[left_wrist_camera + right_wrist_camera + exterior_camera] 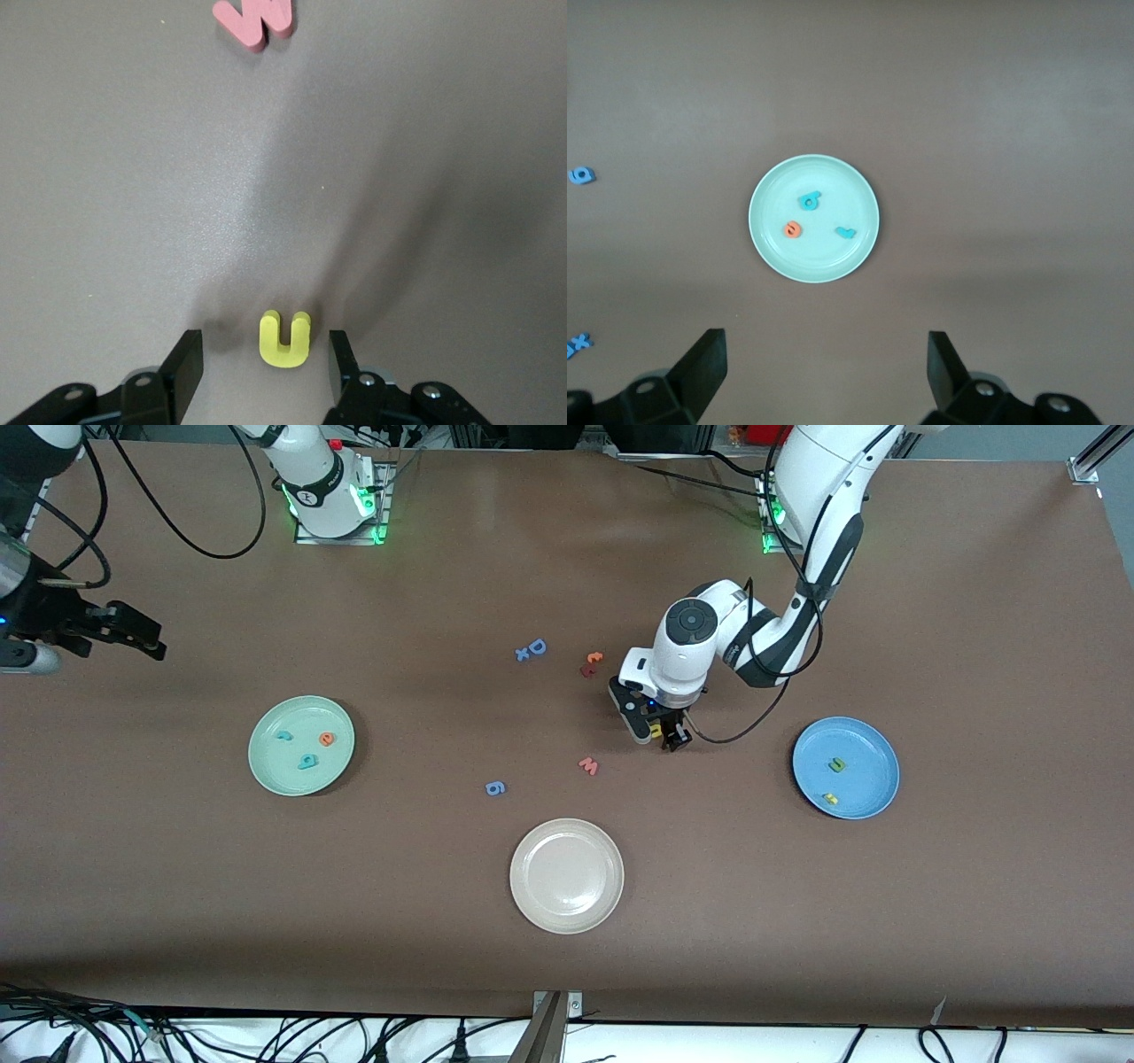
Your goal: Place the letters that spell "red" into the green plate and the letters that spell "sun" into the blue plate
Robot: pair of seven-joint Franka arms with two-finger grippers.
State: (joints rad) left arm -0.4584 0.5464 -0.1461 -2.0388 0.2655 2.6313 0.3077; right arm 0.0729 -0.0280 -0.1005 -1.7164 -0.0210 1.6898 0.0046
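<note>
Left gripper (pixel 266 367) open, straddling yellow u (pixel 285 337) on table; right gripper (pixel 824 367) open, drawing back. Green plate (pixel 266 766) full; blue plate (pixel 864 744) has two.

1. Three letters, e (pixel 327 738), d (pixel 307 761) and r (pixel 283 736), lie in the plate (pixel 266 766) toward the right arm's end.
2. Two letters (pixel 834 781) lie in the plate (pixel 873 746) toward the left arm's end.
3. A third plate (pixel 567 875) sits between them, nearer the front camera.
4. A u-shaped letter (pixel 284 338) lies on the table between the left gripper (pixel 266 363) fingers.

High front view, two downward wrist views
</note>
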